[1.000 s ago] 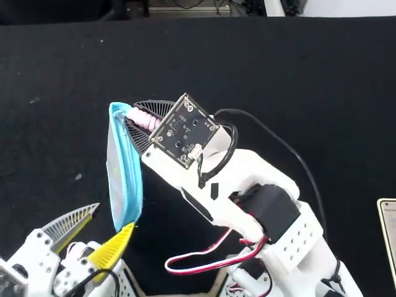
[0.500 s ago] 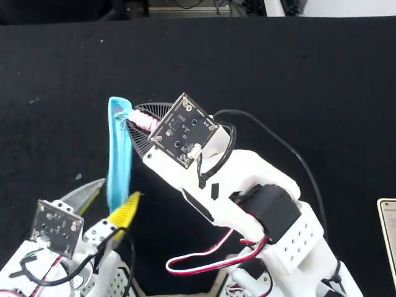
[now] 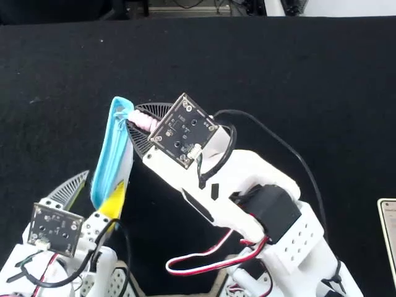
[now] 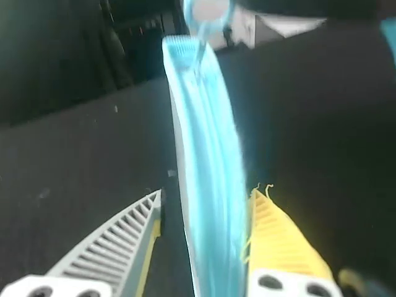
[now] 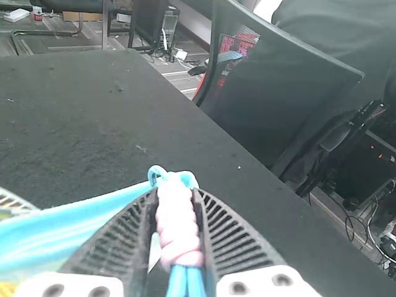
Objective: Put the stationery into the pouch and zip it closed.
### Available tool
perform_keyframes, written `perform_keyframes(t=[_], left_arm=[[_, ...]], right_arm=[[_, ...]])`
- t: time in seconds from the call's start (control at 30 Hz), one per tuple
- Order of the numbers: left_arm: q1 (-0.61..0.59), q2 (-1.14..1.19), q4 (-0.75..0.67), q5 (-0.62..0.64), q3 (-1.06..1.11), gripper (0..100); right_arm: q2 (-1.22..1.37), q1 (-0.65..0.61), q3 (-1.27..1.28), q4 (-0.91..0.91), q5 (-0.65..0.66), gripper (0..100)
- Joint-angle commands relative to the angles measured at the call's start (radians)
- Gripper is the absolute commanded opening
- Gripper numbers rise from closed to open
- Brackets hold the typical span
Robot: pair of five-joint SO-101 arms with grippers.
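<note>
Pouch (image 3: pixel 111 154), upright half a second ago, now tilts, its lower end between the fingers of the spread left gripper (image 3: pixel 102 181), while the right gripper (image 5: pixel 176 193) pinches its pink zipper pull (image 5: pixel 178 226).

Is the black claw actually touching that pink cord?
Touching. The right wrist view shows the right gripper clamped on the pink cord, fingers pressed against both its sides.

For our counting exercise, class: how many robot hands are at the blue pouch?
2. The right hand grips the pink braided cord at the pouch's far end; the left hand straddles its near end.
</note>
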Motion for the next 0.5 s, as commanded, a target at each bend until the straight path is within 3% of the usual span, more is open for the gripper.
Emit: perform_keyframes(t=[0.0, 0.2, 0.33, 0.4, 0.47], left_arm=[[-0.013, 0.0, -0.078, -0.005, 0.073, 22], [-0.013, 0.0, -0.083, -0.006, 0.122, 19], [-0.013, 0.0, -0.048, -0.012, 0.056, 2], [-0.013, 0.0, -0.006, -0.012, 0.005, 5], [-0.013, 0.0, 0.018, -0.028, -0.035, 3]], right_arm=[[-0.002, -0.006, -0.004, -0.002, 0.009, 1.1], [-0.004, -0.003, -0.004, 0.002, 0.003, 1.1], [-0.018, -0.002, 0.035, 0.002, 0.003, 1.1], [-0.05, -0.002, 0.085, -0.002, 0.003, 1.1], [-0.097, -0.003, 0.147, -0.003, 0.003, 1.1]])
